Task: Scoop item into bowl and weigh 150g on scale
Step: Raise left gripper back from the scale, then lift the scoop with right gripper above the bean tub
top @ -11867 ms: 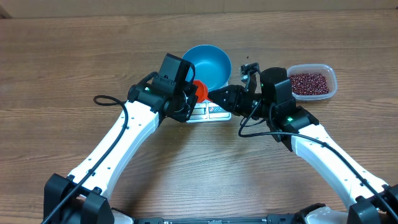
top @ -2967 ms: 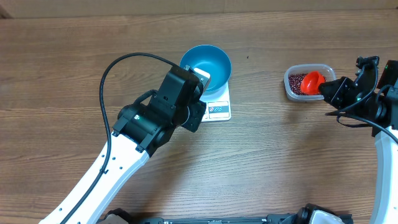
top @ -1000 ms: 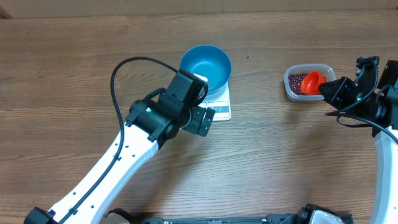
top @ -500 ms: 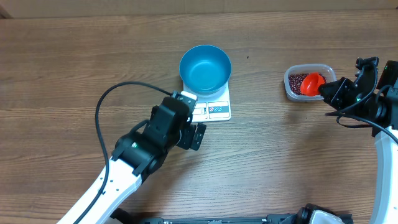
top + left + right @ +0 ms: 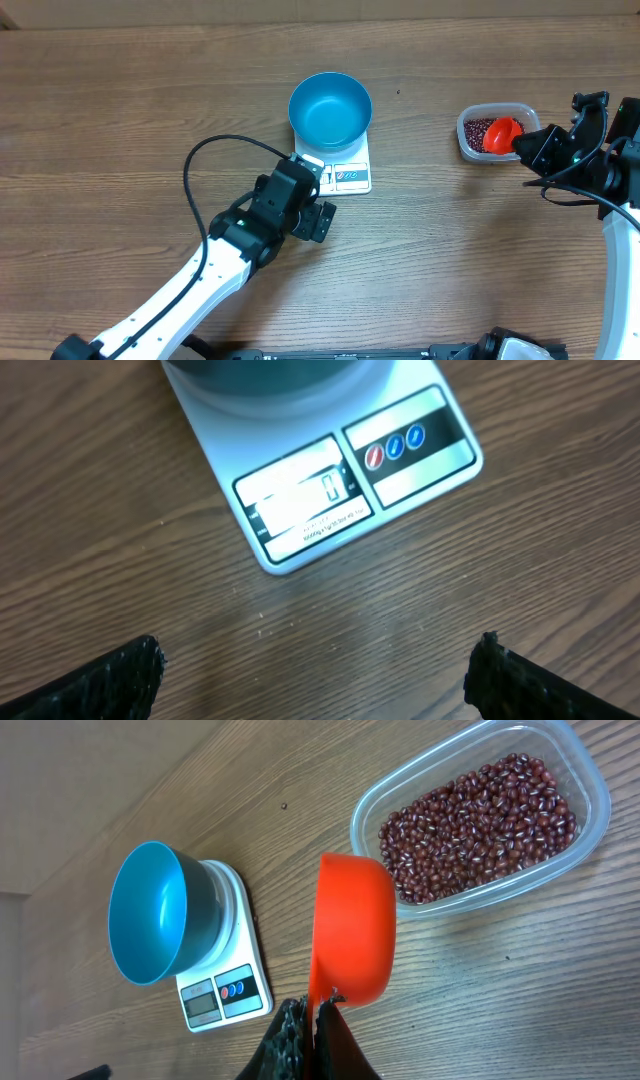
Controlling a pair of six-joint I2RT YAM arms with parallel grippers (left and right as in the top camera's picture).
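left fingers (image 5: 120,680) wide apart, empty, above desk (image 5: 120,120) just short of white scale (image 5: 345,178) | blue bowl (image 5: 330,108) on scale's far half | right fingers (image 5: 290,1040) clamped on red scoop (image 5: 352,930), held high above clear container (image 5: 590,790) | maroon beans (image 5: 470,825) piled in container, beyond scoop, well apart from bowl

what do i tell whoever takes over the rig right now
Left gripper: open, empty, above the table by the display end of the scale.
Right gripper: shut on the red scoop, held high above the clear container.
Beans all in the container; blue bowl sits empty on the scale.
Done: bowl placed, scoop in hand.
Left: scoop beans into the bowl to the target weight.
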